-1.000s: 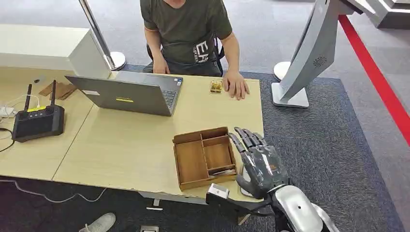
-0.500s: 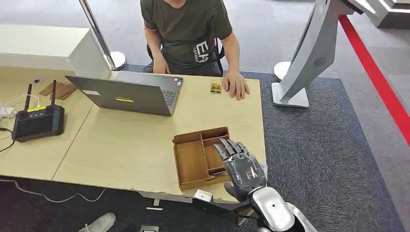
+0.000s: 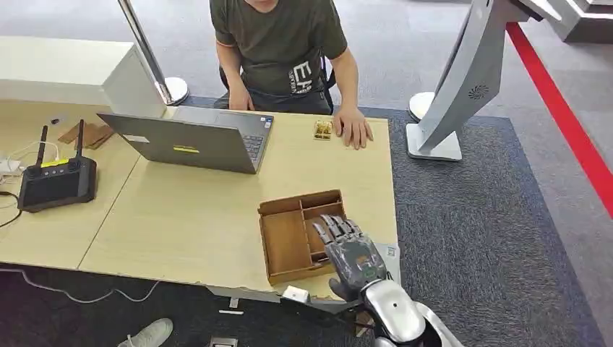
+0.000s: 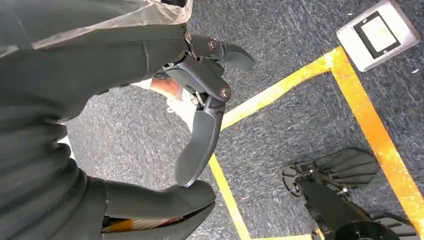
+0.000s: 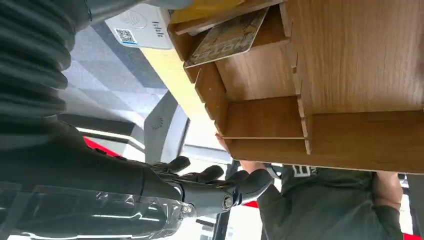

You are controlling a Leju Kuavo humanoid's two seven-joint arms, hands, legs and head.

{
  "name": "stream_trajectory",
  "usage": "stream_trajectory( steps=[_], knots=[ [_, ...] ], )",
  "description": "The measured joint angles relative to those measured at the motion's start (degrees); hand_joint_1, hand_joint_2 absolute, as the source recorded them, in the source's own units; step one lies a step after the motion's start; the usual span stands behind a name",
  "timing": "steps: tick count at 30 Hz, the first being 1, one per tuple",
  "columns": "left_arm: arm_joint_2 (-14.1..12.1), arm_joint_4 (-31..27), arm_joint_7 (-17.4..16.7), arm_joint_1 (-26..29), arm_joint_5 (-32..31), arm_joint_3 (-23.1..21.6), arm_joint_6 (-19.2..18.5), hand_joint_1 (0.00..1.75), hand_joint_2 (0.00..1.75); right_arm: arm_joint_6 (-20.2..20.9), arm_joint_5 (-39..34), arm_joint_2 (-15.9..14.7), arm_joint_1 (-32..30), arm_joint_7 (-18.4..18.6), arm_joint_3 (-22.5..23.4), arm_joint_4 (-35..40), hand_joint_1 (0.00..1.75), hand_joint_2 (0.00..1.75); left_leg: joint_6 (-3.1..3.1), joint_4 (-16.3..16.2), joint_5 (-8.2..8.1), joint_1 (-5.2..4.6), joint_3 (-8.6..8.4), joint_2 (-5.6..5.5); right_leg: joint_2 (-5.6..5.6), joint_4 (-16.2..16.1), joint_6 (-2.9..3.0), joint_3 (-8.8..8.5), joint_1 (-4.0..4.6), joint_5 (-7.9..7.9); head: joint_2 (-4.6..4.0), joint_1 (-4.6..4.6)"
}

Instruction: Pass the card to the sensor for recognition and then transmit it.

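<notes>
Head view: right hand (image 3: 352, 258), fingers spread and empty, hides the tray's (image 3: 287, 246) card (image 5: 227, 35) compartment.

Even bright indoor light, soft shadows; wrist views close, slightly blurred.

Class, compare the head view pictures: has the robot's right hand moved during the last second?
Yes. The right hand has shifted left, from beside the wooden tray to over its right compartments.
</notes>
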State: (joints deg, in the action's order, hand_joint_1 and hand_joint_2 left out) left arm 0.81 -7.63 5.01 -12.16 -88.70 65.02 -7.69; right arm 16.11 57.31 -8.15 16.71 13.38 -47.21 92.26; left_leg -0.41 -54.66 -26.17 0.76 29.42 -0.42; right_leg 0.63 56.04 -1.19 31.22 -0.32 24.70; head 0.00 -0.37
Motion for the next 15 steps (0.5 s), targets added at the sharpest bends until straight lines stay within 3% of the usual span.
stream_trajectory(
  steps=[15],
  knots=[
    [0.0, 0.0, 0.0, 0.27, 0.24, 0.0, 0.0, 0.0, 1.75, -0.81, -0.39, 2.54, 1.71, 0.15, -0.07, -5.95, 0.0, 1.75, 0.0, 0.0, 0.0, 0.0, 0.0, 0.0, 0.0, 0.0, 0.0, 0.0, 0.0, 0.0, 0.0, 0.0]
  ],
)
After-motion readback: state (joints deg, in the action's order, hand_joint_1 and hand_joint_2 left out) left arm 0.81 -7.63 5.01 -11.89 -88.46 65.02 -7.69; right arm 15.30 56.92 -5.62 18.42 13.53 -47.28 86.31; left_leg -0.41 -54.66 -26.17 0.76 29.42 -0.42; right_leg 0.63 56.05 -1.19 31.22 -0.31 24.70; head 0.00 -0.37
